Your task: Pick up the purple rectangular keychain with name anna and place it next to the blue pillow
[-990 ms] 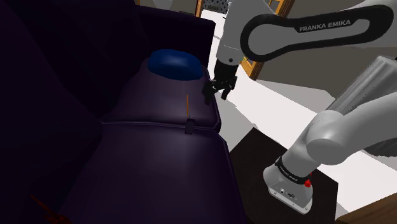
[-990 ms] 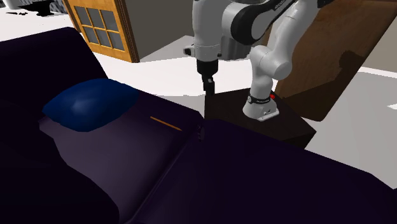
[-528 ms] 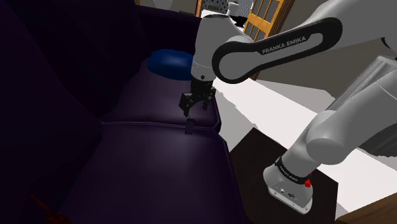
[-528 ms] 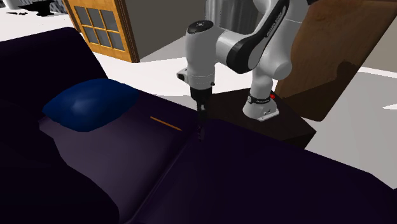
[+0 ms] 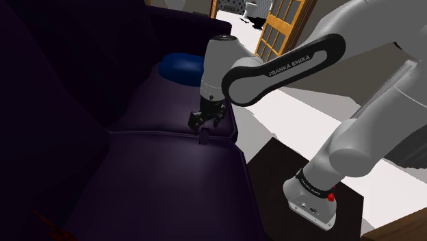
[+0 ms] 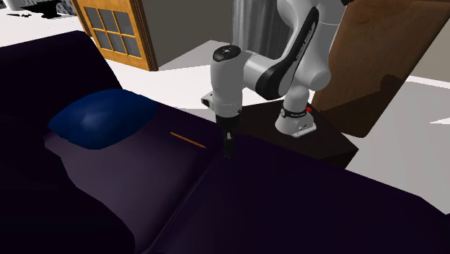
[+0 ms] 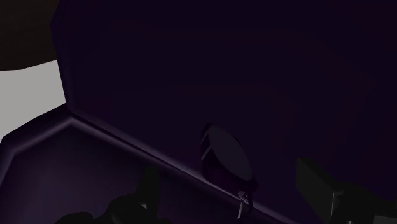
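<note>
Quick status from my end. The big dark purple sofa is the work surface, and my arm is reaching over its front edge. The blue pillow sits on the seat well apart from the gripper, farther along the cushion.

The gripper hangs just above the seam between two cushions, pointing down. Its fingers are spread apart with nothing in them. The keychain lies right below it on that seam. In the wrist view it's in the gap between the two fingers, and neither one touches it. It renders dark, nearly black, and I can't read any name on it. A thin orange stick lies between gripper and pillow.

My read is that the approach is basically done and the lineup looks decent. There's no grasp, lift or carry to the pillow yet, so most of the job is left.
</note>
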